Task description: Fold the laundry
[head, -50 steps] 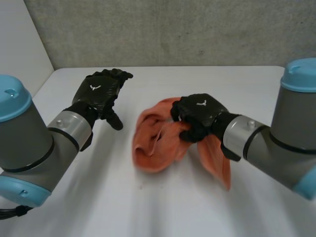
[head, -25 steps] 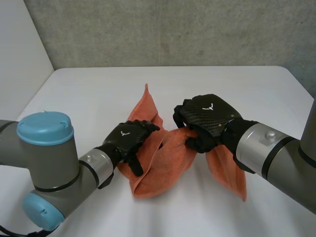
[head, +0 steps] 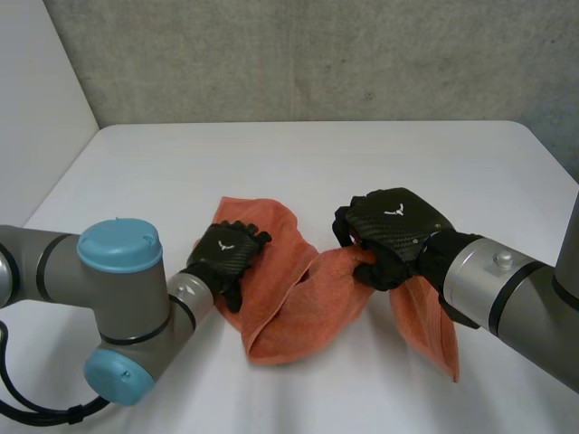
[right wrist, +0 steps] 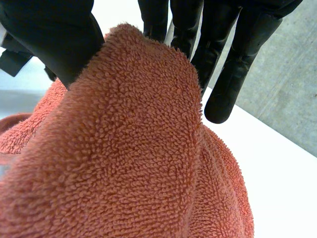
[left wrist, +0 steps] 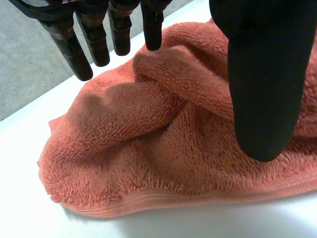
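In the head view, an orange towel (head: 289,289) is seen lying crumpled near the middle of a white surface (head: 317,163), with a grey wall (head: 317,54) behind. The left hand (head: 228,256) is laid on the towel's left edge, palm down, with the cloth bunched just beyond its fingertips. The right hand (head: 391,233) is placed at the towel's right part, its fingers curled round a raised fold of cloth; from that fold a flap is seen hanging below the wrist and reaching the surface at its tip. The two hands are set apart, with a ridge of towel between them. In the left wrist view, the orange towel (left wrist: 138,148) is shown heaped under the palm of the left hand (left wrist: 262,74), its hemmed edge lying on the surface (left wrist: 20,208). The fingers (left wrist: 74,54) are held straight above the heap and the thumb is spread wide from them, so nothing is gripped. In the right wrist view, a thick fold of the orange towel (right wrist: 124,163) is seen rising into the right hand (right wrist: 54,34), held between the thumb and the fingers (right wrist: 237,64), while the surface (right wrist: 277,178) shows beside the cloth.
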`<state>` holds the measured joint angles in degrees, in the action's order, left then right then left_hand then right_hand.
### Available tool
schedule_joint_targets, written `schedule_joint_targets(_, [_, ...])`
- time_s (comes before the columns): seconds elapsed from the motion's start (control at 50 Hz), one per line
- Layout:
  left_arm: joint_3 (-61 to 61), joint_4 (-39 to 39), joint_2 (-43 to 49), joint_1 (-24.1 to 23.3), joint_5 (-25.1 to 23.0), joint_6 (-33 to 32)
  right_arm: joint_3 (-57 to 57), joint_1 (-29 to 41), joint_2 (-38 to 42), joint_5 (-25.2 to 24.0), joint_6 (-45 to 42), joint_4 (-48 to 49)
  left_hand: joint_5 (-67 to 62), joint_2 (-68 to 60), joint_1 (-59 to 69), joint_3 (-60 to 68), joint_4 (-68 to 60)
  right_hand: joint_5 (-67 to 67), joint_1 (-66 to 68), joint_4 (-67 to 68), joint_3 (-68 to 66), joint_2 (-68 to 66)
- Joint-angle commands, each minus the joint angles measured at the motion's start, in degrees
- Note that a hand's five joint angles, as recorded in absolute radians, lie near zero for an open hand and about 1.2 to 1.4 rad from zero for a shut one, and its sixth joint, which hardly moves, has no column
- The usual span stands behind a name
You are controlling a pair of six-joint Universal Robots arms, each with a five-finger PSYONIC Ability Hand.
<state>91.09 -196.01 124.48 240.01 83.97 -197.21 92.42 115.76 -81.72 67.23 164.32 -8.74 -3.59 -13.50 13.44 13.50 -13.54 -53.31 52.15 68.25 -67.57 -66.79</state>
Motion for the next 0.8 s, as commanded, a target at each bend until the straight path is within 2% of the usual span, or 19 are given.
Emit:
schedule_joint_targets(0.02, [-0.04, 0.01, -1.86, -2.35, -0.12, -0.28, -1.27, 0.17, 1.38, 0.44, -0.58, 1.36, -1.50, -1.59, 1.65, 1.59, -1.55, -16.69, 27.85, 11.75, -12.43, -13.21])
schedule_joint_targets(0.26, [0.14, -0.07, -2.92, -5.52, -0.30, 0.52, -6.98, 0.26, 7.44, 1.41, -2.69, 1.80, -10.08, -10.17, 10.24, 10.17, -10.13, -16.69, 27.85, 11.75, -12.43, -13.21])
schedule_joint_targets(0.3, [0.14, -0.16, -2.57, -5.70, -0.47, 0.52, -7.95, 0.26, 8.23, 1.67, -2.60, 1.80, -16.94, -17.03, 17.09, 17.03, -16.99, -16.69, 27.85, 11.75, -12.43, -13.21])
schedule_joint_targets(0.38, [0.14, -0.60, -2.31, -6.14, -2.15, 0.52, -9.71, 0.34, 9.47, 2.56, -2.69, 1.71, -21.02, -21.11, 21.17, 21.11, -21.07, -16.69, 27.85, 11.75, -12.43, -13.21])
schedule_joint_targets(0.42, [0.05, -0.86, -1.87, -6.14, -4.59, 0.52, -11.20, 0.52, 10.35, 3.61, -2.69, 1.62, -31.71, -31.80, 31.87, 31.80, -31.76, -16.69, 27.85, 11.75, -12.43, -13.21])
schedule_joint_targets(0.44, [0.05, -0.86, -1.87, -6.14, -4.61, 0.52, -11.21, 0.52, 10.35, 3.61, -2.69, 1.62, -31.78, -31.87, 31.93, 31.87, -31.83, -16.69, 27.85, 11.75, -12.43, -13.21])
schedule_joint_targets(0.46, [-0.03, -1.04, -1.52, -6.14, -5.56, 0.52, -11.90, 0.61, 10.70, 3.87, -2.69, 1.62, -40.27, -40.36, 40.43, 40.36, -40.33, -16.69, 27.85, 11.75, -12.43, -13.21])
schedule_joint_targets(0.48, [-0.04, -1.04, -1.52, -6.14, -5.57, 0.52, -11.91, 0.61, 10.70, 3.87, -2.69, 1.62, -40.36, -40.45, 40.51, 40.45, -40.41, -16.69, 27.85, 11.75, -12.43, -13.21])
schedule_joint_targets(0.52, [-0.65, -1.83, -1.08, -6.14, -6.19, 0.60, -13.40, 0.61, 11.23, 4.31, -2.69, 1.80, -58.93, -59.02, 59.09, 59.02, -58.98, -16.69, 27.85, 11.75, -12.43, -13.21])
schedule_joint_targets(0.54, [-0.65, -1.83, -1.08, -6.14, -6.19, 0.60, -14.36, 0.52, 11.66, 4.49, -2.69, 1.80, -59.03, -59.12, 59.18, 59.12, -59.08, -16.69, 27.85, 11.75, -12.43, -13.21])
schedule_joint_targets(0.56, [-1.43, -2.70, -0.99, -6.05, -6.02, 0.60, -14.37, 0.52, 11.67, 4.49, -2.69, 1.80, -66.34, -66.43, 66.49, 66.43, -66.39, -16.69, 27.85, 11.75, -12.43, -13.21])
schedule_joint_targets(0.6, [-2.58, -4.03, -0.99, -5.96, -5.66, 0.69, -15.69, 0.61, 11.93, 4.84, -2.69, 1.97, -66.41, -66.50, 66.56, 66.50, -66.46, -16.69, 27.85, 11.75, -12.43, -13.21])
schedule_joint_targets(0.7, [-8.03, -9.30, -1.87, -4.91, -1.09, 0.69, -25.42, 0.52, 13.07, 7.99, -2.78, 6.78, -66.41, -66.50, 66.56, 66.50, -66.46, -16.69, 27.85, 11.75, -12.43, -13.21])
schedule_joint_targets(0.74, [-12.14, -12.45, -4.49, -3.33, 6.08, 1.48, -27.53, 0.61, 12.99, 9.40, -2.78, 9.77, -66.41, -66.50, 66.56, 66.50, -66.46, -16.69, 27.85, 11.75, -12.43, -13.21])
schedule_joint_targets(0.76, [-12.16, -12.47, -4.51, -3.32, 6.11, 1.48, -27.56, 0.61, 12.99, 9.41, -2.78, 9.80, -66.41, -66.50, 66.56, 66.50, -66.46, -16.69, 27.85, 11.75, -12.43, -13.21])
schedule_joint_targets(0.8, [-14.09, -15.09, -8.97, -2.71, 12.42, 4.02, -28.78, 0.78, 12.64, 11.16, -2.78, 18.97, -66.41, -66.50, 66.56, 66.50, -66.46, -16.69, 27.85, 11.75, -12.43, -13.21])
